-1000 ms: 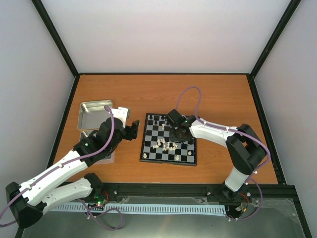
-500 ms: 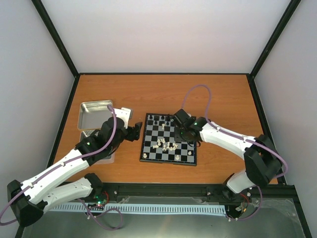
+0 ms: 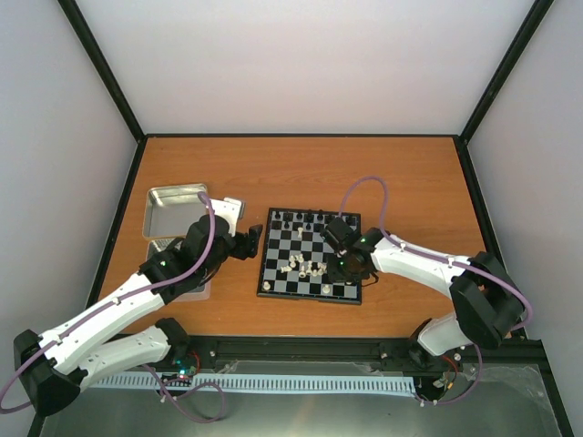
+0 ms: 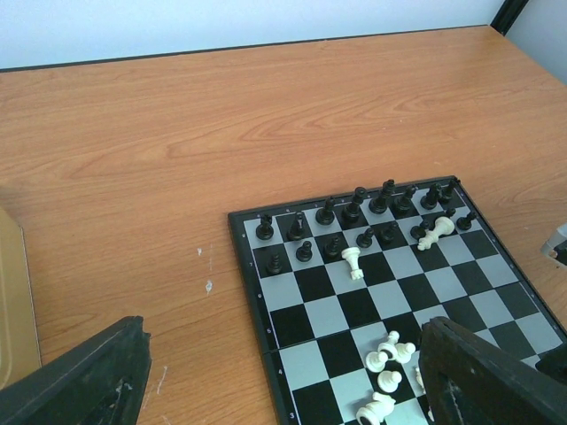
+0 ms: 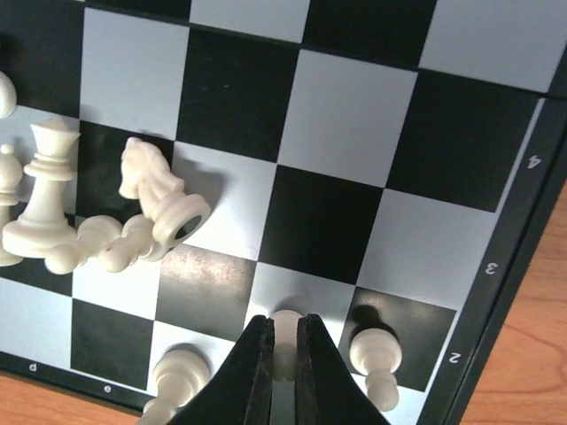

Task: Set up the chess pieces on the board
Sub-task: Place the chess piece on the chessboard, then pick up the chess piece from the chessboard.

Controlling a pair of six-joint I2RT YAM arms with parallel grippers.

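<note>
The board (image 3: 279,269) lies mid-table with black pieces (image 4: 353,210) standing along its far rows. Cream-white pieces (image 3: 308,267) lie jumbled near the board's middle, also seen in the right wrist view (image 5: 106,226). My right gripper (image 5: 283,350) is shut on a white pawn (image 5: 284,335) and holds it over a pale square near the board's near right edge. Another white pawn (image 5: 376,360) stands just to its right and one (image 5: 174,376) to its left. My left gripper (image 3: 252,238) hovers open and empty beside the board's left edge; its fingers (image 4: 80,381) frame the left wrist view.
A shiny metal tray (image 3: 167,211) sits at the left, behind my left arm. Two white pieces (image 4: 352,262) lie or stand among the black rows. The bare wooden table (image 3: 301,173) stretches behind the board to the black frame.
My right gripper has moved from the board's far right part toward the near right edge, carrying the white pawn. The left arm has barely moved.
</note>
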